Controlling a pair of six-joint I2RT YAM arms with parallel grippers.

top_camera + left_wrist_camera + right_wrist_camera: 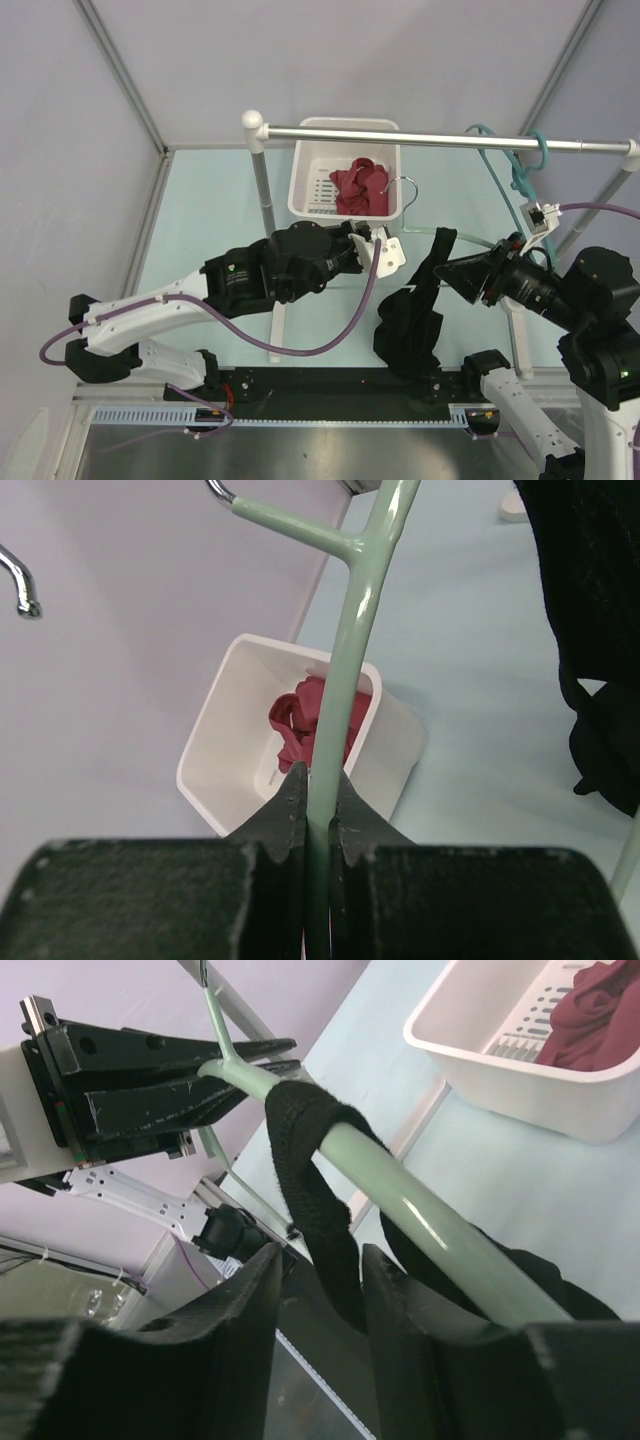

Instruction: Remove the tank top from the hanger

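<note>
Left end effector (318,780): clamping tight on the pale green hanger (345,670), pinching its bar between both fingers.
Right end effector (322,1260): sitting narrow around a strap of the black tank top (310,1160); I cannot tell whether the fingers are pressing it.
Tank top: hanging from the hanger by that looped strap, between the two arms, drooping toward the near edge of the counter (210,210).
Counter: pale blue-green, lying between plain lilac-grey walls.
Top view only: showing a metal rail (440,138) crossing overhead, with a teal hanger (522,160) hanging on it at the right.
Wrist views only: showing the strap wrapping around the bar and the left grip on it.
Basket (308,180): white, standing at the far side, holding a red cloth (360,185).
In the way: the right arm and the tank top are covering much of the hanger from above.
</note>
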